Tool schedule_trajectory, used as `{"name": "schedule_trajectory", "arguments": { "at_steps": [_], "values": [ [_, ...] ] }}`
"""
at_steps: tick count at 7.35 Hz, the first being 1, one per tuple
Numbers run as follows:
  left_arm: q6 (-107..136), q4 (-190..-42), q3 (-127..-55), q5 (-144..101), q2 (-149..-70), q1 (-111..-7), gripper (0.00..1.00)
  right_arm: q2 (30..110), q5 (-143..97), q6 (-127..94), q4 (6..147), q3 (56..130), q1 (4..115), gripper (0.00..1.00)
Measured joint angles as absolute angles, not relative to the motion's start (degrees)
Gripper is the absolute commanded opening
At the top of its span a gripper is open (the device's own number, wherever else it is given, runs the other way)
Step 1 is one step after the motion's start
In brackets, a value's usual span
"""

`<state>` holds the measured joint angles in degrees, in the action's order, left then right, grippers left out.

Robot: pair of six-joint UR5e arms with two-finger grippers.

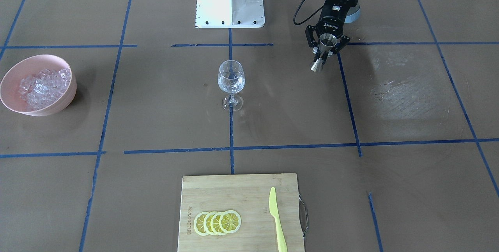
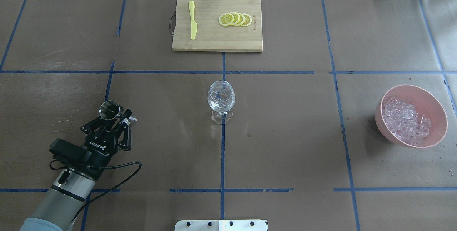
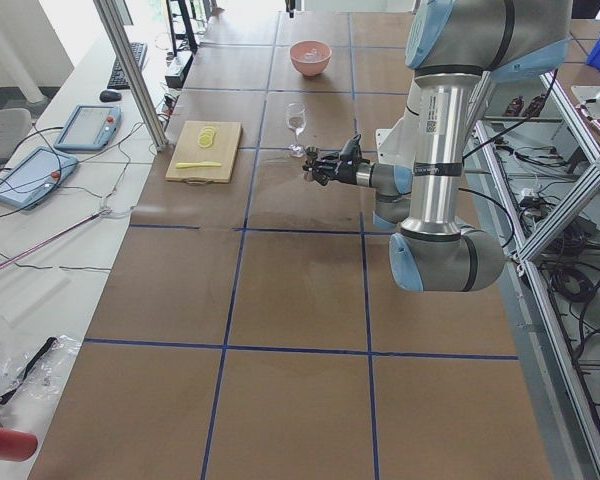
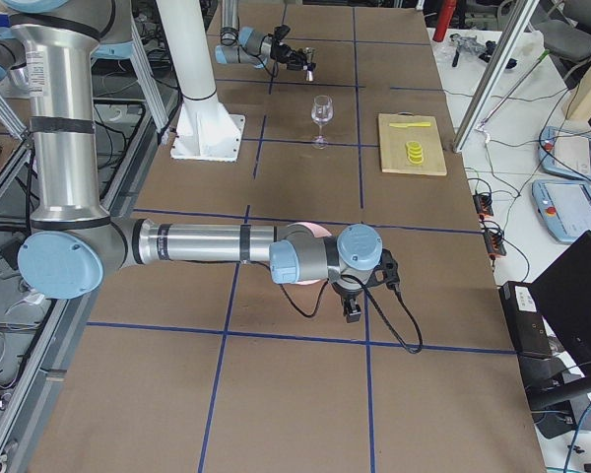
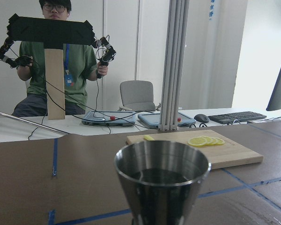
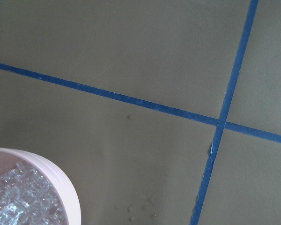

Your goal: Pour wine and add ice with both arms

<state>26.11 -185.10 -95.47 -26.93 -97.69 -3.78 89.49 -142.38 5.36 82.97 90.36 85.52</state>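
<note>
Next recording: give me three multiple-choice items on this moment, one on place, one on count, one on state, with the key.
1. The pink bowl of ice stands: A at the centre; B on the robot's left side; C on the robot's right side.
2. Lemon slices on the cutting board: A two; B four; C six.
3. The left hand is: A shut on a metal jigger; B open, empty; C shut on a knife.
Key: C, the overhead view shows it far right; B, four overlapping slices; A, it clamps the jigger.
</note>
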Motion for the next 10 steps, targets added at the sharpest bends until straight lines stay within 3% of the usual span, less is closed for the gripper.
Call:
{"name": "schedule_trajectory", "arguments": {
  "at_steps": [5, 10],
  "values": [
    [25.7, -169.1, -96.9, -35.3, -104.9, -9.8, 0.00, 89.5, -142.4, 5.4, 83.0, 90.4, 85.5, 1.00],
    [18.3, -146.1, -106.6, -53.5, -107.3, -15.1, 0.00, 89.5, -142.4, 5.5, 83.0, 90.4, 85.5, 1.00]
  ]
}}
